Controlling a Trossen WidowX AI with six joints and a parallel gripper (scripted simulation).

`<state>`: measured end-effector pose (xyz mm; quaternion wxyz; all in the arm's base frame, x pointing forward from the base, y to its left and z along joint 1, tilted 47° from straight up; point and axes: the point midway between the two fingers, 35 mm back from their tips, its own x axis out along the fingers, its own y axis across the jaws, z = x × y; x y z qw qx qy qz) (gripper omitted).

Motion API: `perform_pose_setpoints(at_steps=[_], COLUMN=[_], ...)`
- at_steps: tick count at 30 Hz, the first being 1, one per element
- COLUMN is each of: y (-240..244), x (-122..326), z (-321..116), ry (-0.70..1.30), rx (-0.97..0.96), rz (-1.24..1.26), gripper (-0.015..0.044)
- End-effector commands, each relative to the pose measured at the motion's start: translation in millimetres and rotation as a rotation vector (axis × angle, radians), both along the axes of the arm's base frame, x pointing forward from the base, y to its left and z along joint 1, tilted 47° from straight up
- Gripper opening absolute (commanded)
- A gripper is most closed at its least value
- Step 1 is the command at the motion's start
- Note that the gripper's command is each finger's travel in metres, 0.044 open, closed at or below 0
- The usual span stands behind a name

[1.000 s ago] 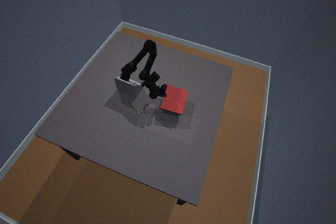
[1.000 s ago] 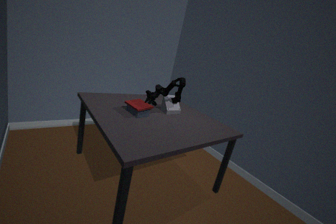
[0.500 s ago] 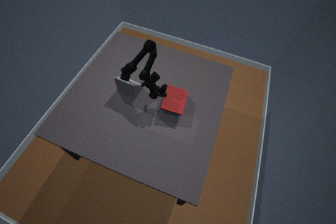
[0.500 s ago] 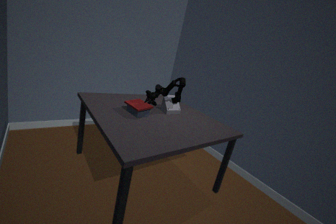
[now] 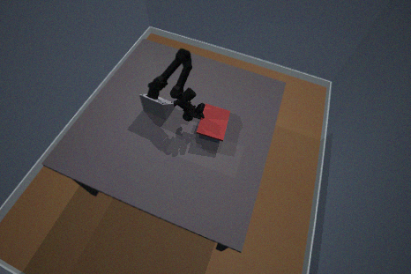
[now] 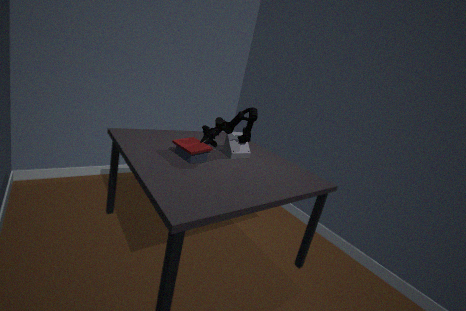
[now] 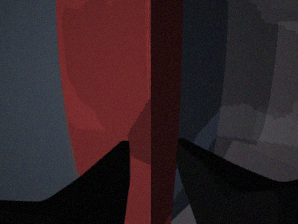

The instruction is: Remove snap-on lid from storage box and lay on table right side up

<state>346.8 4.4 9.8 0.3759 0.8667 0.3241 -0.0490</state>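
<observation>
The tool [image 5: 202,113] [image 6: 204,141] [image 7: 152,147] is clamped shut at the bent arm's [image 5: 169,73] [image 6: 239,120] end.

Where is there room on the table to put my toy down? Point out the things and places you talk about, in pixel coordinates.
The table [image 5: 145,168] [image 6: 225,186] has bare room in front of the lid [image 5: 214,120] [image 6: 192,145] [image 7: 110,60] and pale base [image 5: 154,110] [image 6: 238,150], toward the long near edge. It's crowded between them, where the tool [image 5: 200,116] [image 6: 204,141] [image 7: 152,147] grips the lid.

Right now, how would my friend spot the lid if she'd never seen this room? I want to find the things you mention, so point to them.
Find the dark-topped table [image 5: 132,159] [image 6: 240,181], then the black arm. Its gripper [image 5: 202,113] [image 6: 204,140] [image 7: 152,147] is shut on the edge of a flat lid [image 5: 214,123] [image 6: 192,145] [image 7: 100,65]. The lid is bright red; the box [image 5: 210,138] [image 6: 196,157] under it is dark blue-grey.
</observation>
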Motion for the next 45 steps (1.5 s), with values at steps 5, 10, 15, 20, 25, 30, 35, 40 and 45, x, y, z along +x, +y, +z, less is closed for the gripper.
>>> perform_pose_setpoints(at_steps=[5,10,15,20,25,30,35,40,45], y=[-0.1,0.0,0.0,0.0,0.1,0.1,0.1,-2.1,-6.9], x=[1.4,1.7,2.2,2.5,3.0,3.3,3.8,2.8,2.9], z=[0.1,0.1,0.2,0.3,0.3,0.4,0.5,2.6,7.1], ry=[0.001,0.001,0.001,0.001,0.001,0.001,0.001,0.001,0.001], rx=[0.002,0.002,0.002,0.002,0.002,0.002,0.002,0.001,0.001], rz=[-0.001,-0.001,-0.001,-0.001,-0.001,-0.001,-0.001,0.000,0.000], gripper=[0.0000,0.0000,0.0000,0.0000,0.0000,0.0000,0.0000,0.0000,0.0000])
